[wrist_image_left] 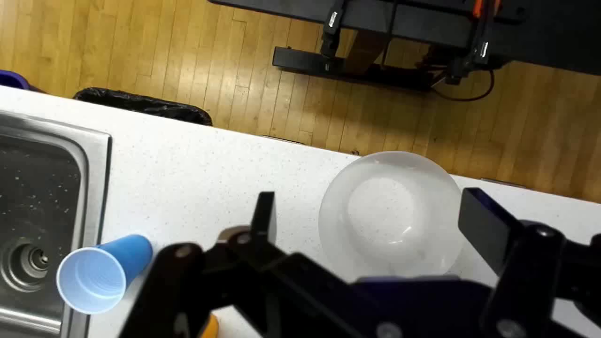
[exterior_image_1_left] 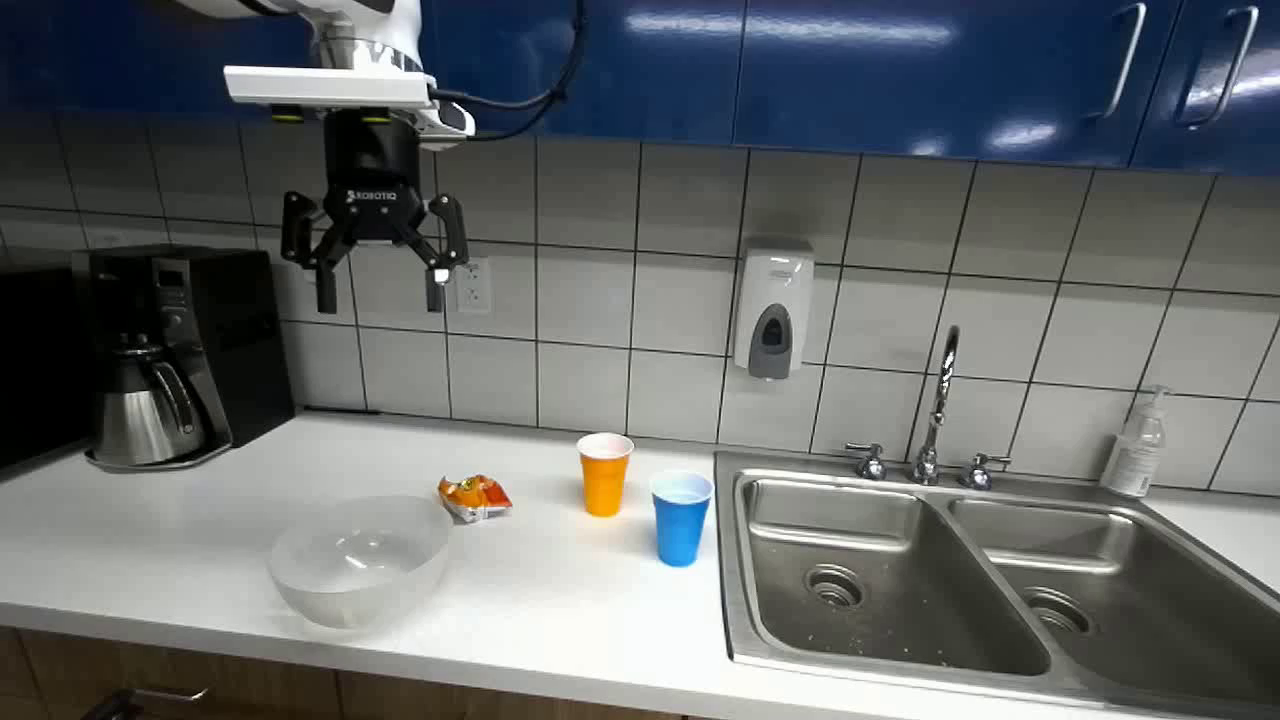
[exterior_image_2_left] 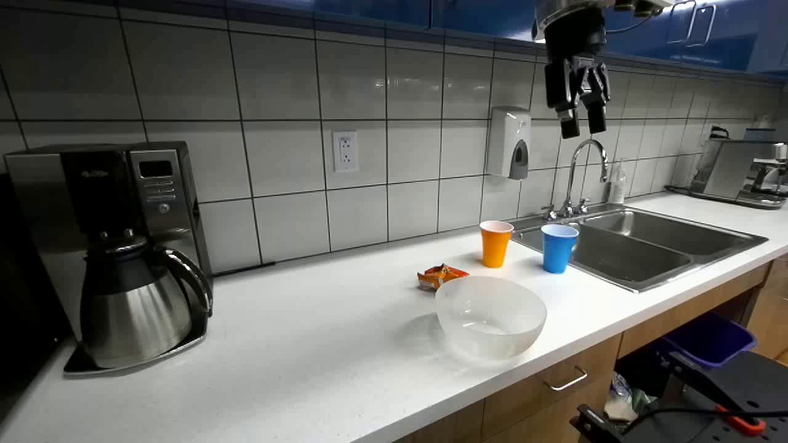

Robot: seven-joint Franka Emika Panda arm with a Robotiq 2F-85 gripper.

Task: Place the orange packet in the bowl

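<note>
The orange packet (exterior_image_1_left: 474, 497) is small, crinkled and orange-red. It lies on the white counter just behind the bowl and also shows in an exterior view (exterior_image_2_left: 441, 277). In the wrist view it is out of sight. The wide translucent bowl (exterior_image_1_left: 350, 585) stands upright and looks empty in both exterior views (exterior_image_2_left: 498, 338) and in the wrist view (wrist_image_left: 380, 211). My gripper (exterior_image_1_left: 381, 293) hangs high above the counter, well above packet and bowl. Its fingers are wide apart with nothing between them, as the wrist view (wrist_image_left: 371, 209) also shows.
An orange cup (exterior_image_1_left: 604, 480) and a blue cup (exterior_image_1_left: 680, 525) stand upright beside the packet, toward the steel sink (exterior_image_1_left: 735, 560). A coffee maker (exterior_image_2_left: 123, 258) stands at the counter's far end. A soap dispenser (exterior_image_1_left: 774, 310) hangs on the tiled wall, below blue cabinets (exterior_image_1_left: 600, 70).
</note>
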